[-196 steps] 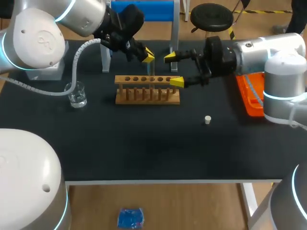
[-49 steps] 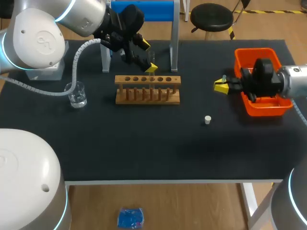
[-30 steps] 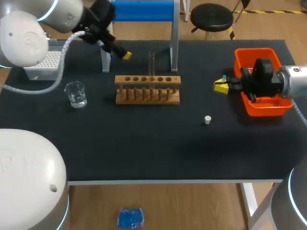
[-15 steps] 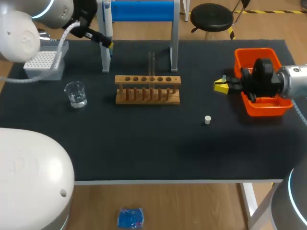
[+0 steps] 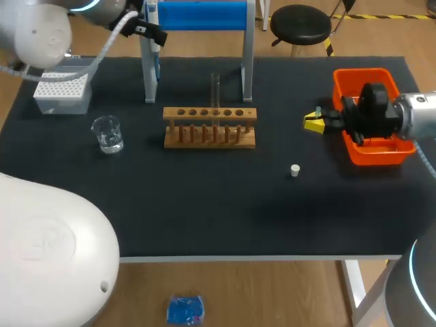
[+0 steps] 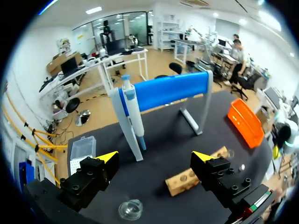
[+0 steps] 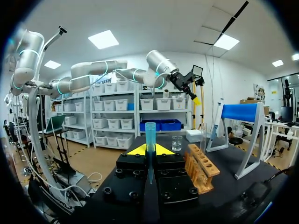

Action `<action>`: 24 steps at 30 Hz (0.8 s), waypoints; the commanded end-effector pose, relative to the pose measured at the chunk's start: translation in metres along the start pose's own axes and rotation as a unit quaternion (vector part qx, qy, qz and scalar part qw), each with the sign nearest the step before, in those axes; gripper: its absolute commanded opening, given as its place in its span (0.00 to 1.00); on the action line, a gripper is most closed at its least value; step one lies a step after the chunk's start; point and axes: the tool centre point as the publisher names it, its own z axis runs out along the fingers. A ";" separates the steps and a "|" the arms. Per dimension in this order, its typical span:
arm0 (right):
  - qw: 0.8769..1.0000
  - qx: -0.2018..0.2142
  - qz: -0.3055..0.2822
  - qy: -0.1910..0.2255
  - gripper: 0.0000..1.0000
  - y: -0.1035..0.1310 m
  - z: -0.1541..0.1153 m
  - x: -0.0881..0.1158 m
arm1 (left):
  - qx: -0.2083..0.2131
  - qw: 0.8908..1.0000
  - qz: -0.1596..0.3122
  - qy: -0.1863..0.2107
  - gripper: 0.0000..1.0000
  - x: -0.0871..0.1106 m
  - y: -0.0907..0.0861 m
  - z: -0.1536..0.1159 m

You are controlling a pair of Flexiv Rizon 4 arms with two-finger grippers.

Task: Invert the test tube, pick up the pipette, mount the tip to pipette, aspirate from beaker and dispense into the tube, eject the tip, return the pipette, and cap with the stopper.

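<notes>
Up by the blue stand [image 6: 173, 88], the left gripper [image 6: 155, 157] gapes toward the hanging pipette [image 6: 133, 116], while the right gripper [image 7: 149, 150] pinches a blue pipette tip [image 7: 150, 135] upright, apparently for mounting.

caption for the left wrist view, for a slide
Open left end effector facing the pipette on its blue stand, with rack and beaker close by.

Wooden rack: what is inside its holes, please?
One clear glass tube stands upright in a middle hole of the wooden rack. The other holes look empty. The tube's lower end cannot be seen, because the rack's top board covers it.
</notes>
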 end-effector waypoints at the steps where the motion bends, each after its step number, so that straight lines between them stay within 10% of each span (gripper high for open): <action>1: 1.000 0.000 0.000 0.001 0.00 0.000 -0.001 0.000 | 0.017 0.998 -0.017 -0.054 1.00 0.006 -0.002 0.002; 24: 1.000 0.000 0.000 0.001 0.00 0.000 -0.001 0.000 | 0.080 0.985 -0.080 -0.127 1.00 -0.005 -0.031 0.040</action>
